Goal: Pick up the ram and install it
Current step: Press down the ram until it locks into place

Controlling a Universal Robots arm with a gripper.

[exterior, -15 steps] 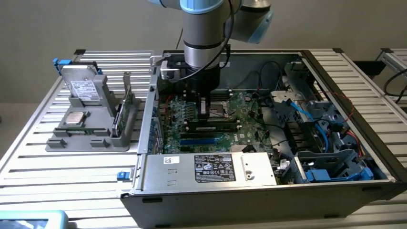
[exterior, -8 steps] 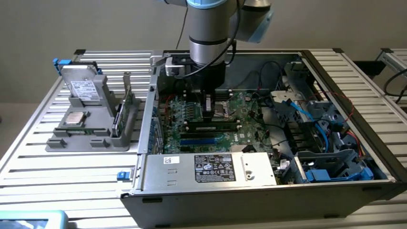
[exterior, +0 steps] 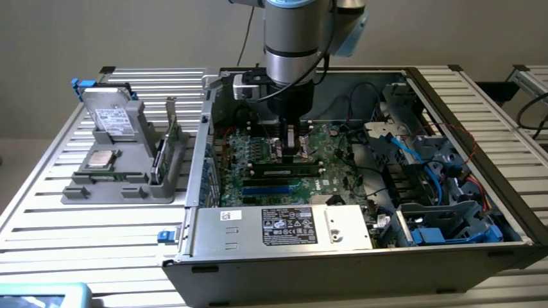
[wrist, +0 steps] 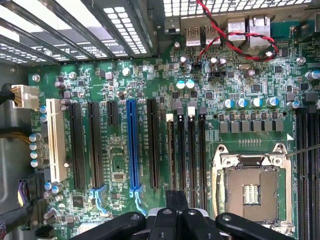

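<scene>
With fingers together, gripper (exterior: 294,153) hangs inside PC case (exterior: 342,269) above motherboard (wrist: 150,90), ram (exterior: 287,172) slotted.

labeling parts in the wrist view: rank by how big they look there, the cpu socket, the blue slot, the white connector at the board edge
1. cpu socket
2. blue slot
3. white connector

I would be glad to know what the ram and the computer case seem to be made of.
The ram: green circuit board, matte, with black chips, lying seated on the motherboard. The computer case: apparently sheet metal, dull grey, folded at the edges.
</scene>
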